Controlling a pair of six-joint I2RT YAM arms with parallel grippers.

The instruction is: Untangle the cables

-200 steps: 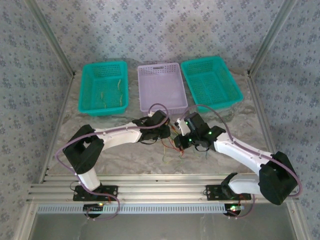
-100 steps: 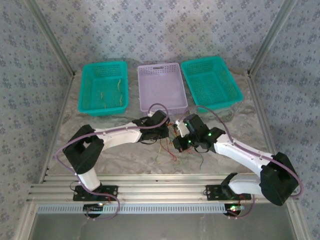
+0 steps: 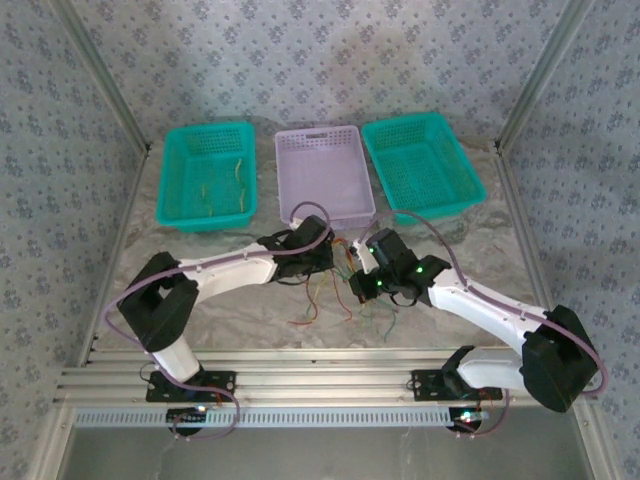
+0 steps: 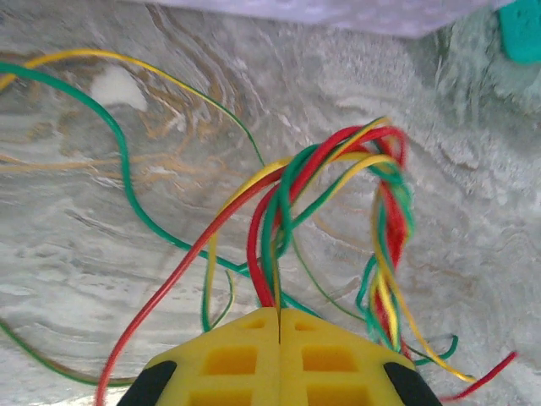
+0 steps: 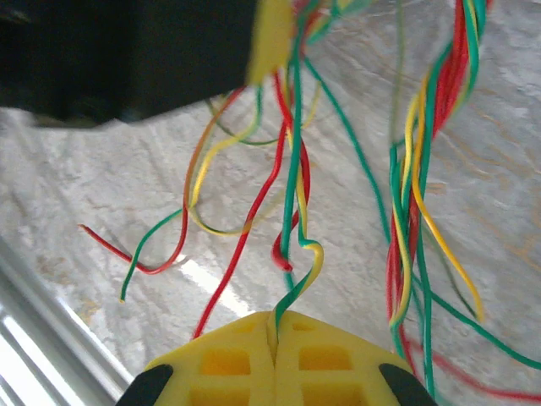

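Observation:
The cables (image 3: 345, 290) are a tangle of thin red, yellow and green wires hanging between my two grippers over the marble table, loose ends trailing toward the front. My left gripper (image 3: 334, 258) is shut on a few red, green and yellow strands; in the left wrist view the cables (image 4: 279, 211) run into the closed seam of the gripper (image 4: 279, 311). My right gripper (image 3: 358, 284) is shut on a green-and-yellow strand; in the right wrist view the cables (image 5: 292, 194) rise from the gripper (image 5: 275, 318) toward the left gripper's yellow finger (image 5: 270, 38).
Three baskets line the back: a teal basket (image 3: 208, 130) with a few yellow wires inside, a lavender basket (image 3: 318, 133) and a second teal basket (image 3: 405, 122). The aluminium rail (image 3: 300, 380) with both arm bases runs along the near edge.
My left gripper has closed on the cables. Both grippers have shifted slightly and the bundle hangs stretched between them, its loose ends now spread lower toward the front.

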